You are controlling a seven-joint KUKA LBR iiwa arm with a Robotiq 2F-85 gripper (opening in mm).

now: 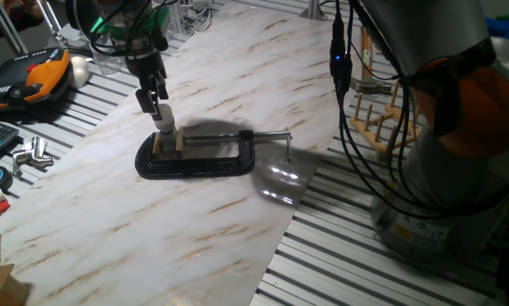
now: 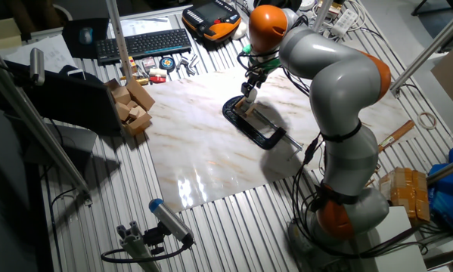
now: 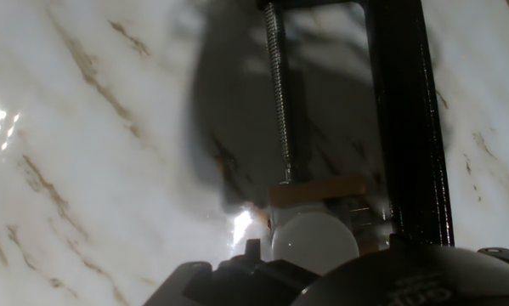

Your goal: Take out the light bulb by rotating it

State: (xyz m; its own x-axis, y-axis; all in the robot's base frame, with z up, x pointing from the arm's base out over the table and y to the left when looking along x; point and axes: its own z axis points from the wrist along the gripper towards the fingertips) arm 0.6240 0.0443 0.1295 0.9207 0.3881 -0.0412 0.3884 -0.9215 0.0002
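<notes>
The light bulb (image 1: 164, 121) is a small white globe with a silver base. It stands upright in a holder between wooden blocks (image 1: 157, 144), which are held in a black C-clamp (image 1: 205, 161) on the marble board. My gripper (image 1: 159, 109) comes down from above and is open just over the bulb's globe. In the hand view the white globe (image 3: 313, 244) sits low at centre, just beyond my fingers, with the clamp's screw (image 3: 277, 93) and black frame (image 3: 405, 127) behind it. The other fixed view shows the gripper (image 2: 248, 94) over the clamp (image 2: 258, 127).
A wooden peg rack (image 1: 375, 119) stands off the board's right edge by the arm's cables. An orange-black pendant (image 1: 35, 78) and a white egg-shaped ball (image 1: 80, 70) lie at the far left. A keyboard (image 2: 143, 44) and wooden blocks (image 2: 132, 106) lie beside the board.
</notes>
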